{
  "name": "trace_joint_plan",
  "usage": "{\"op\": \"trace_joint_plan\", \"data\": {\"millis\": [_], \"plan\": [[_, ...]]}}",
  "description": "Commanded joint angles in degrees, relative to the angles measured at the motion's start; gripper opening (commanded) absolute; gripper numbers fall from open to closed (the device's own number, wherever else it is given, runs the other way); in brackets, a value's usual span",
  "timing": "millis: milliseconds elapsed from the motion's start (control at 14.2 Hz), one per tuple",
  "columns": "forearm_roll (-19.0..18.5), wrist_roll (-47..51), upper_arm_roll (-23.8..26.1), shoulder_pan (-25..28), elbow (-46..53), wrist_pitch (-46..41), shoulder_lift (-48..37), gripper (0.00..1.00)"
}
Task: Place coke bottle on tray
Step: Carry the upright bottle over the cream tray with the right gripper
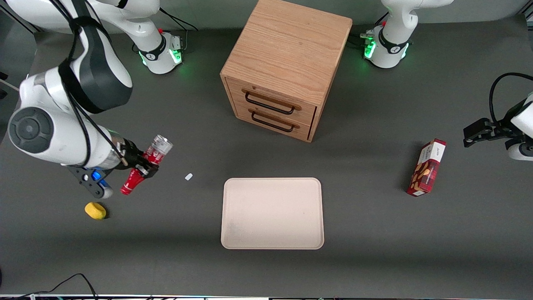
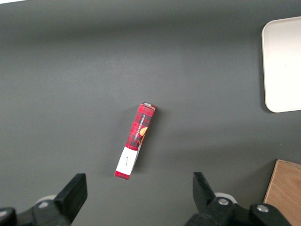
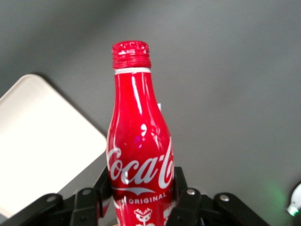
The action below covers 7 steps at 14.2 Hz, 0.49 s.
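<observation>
The coke bottle (image 1: 148,163) is red with white script and a silver-grey base. My right gripper (image 1: 140,162) is shut on its body and holds it tilted above the table, toward the working arm's end, red cap pointing down toward the front camera. In the right wrist view the bottle (image 3: 139,136) sits between the black fingers (image 3: 181,190) of the gripper (image 3: 140,200). The cream-beige tray (image 1: 272,213) lies flat at the table's middle, near the front camera, and is bare. Its corner shows in the right wrist view (image 3: 42,141). The bottle is well apart from the tray.
A wooden two-drawer cabinet (image 1: 285,66) stands farther from the camera than the tray. A red snack box (image 1: 427,167) lies toward the parked arm's end. A yellow sponge-like lump (image 1: 95,210) and a small white scrap (image 1: 188,176) lie on the table near the gripper.
</observation>
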Motion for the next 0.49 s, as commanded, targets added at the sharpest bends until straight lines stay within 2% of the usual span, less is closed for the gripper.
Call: {"op": "trace_joint_plan", "data": {"millis": [0,281,422], "plan": [[-0.25,-0.5,-0.23,3.83,10.47,-1.15,7.89,0.0],[-4.38,-9.69,-0.67,8.49,14.18,2.97,13.88,0.0],[-4.65,-18.04,-1.63,9.9,14.09,6.56,16.6,0.0]]}}
